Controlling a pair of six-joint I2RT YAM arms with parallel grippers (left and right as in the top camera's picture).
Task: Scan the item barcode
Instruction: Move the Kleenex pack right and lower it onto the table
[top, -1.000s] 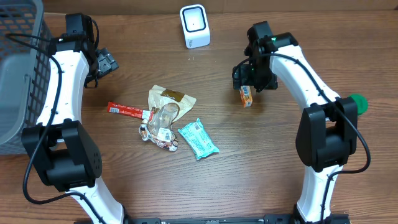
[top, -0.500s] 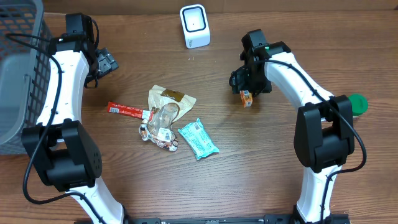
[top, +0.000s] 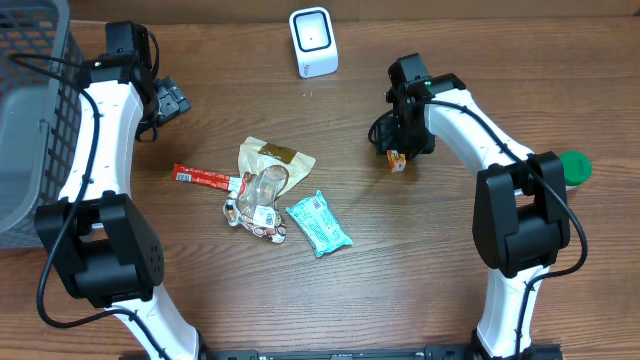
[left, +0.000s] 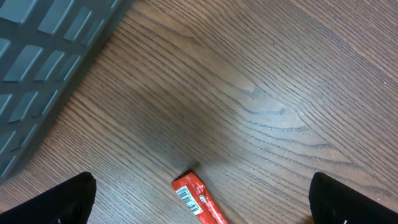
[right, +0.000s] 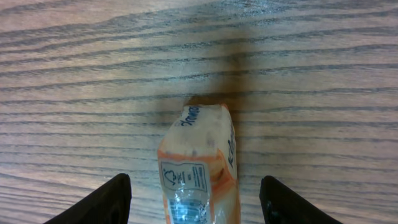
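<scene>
A small orange snack packet (top: 398, 161) lies on the wooden table right of centre. My right gripper (top: 399, 148) hangs directly over it. In the right wrist view the packet (right: 202, 158) shows a printed label, and the right gripper (right: 199, 202) is open, one finger on each side with a gap to the packet. The white barcode scanner (top: 313, 42) stands at the back centre. My left gripper (top: 170, 100) is wide open at the back left. In its own view the left gripper (left: 205, 202) holds nothing; below it lies a red bar (left: 200, 200) with its barcode facing up.
A grey basket (top: 25, 120) fills the far left edge, seen as grey mesh (left: 43, 43) in the left wrist view. Mid-table lie the red bar (top: 205, 178), a beige wrapper (top: 272, 157), a clear wrapper (top: 258, 205) and a teal packet (top: 318, 222). A green object (top: 576, 165) sits at the right.
My right gripper has come down over the orange packet and its jaws have narrowed around it. The left arm has not moved.
</scene>
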